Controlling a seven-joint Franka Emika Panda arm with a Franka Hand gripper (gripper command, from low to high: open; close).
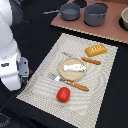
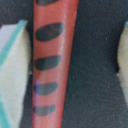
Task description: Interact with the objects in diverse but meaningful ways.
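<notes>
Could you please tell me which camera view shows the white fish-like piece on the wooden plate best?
The exterior view shows it best: the white fish-like piece lies whole and unobstructed on the round wooden plate, near the middle of the placemat. The wrist view shows none of it, only a close-up of a red strip with dark ovals against a dark surface.

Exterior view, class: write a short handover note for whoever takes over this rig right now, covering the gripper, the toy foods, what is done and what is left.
Gripper: at the left edge of the placemat, mostly open.
On the placemat: white fish piece on the round plate, yellow bread loaf, orange-handled knife, red tomato.
Done: nothing is held, as far as shown.
Left: all handling of the foods.
</notes>
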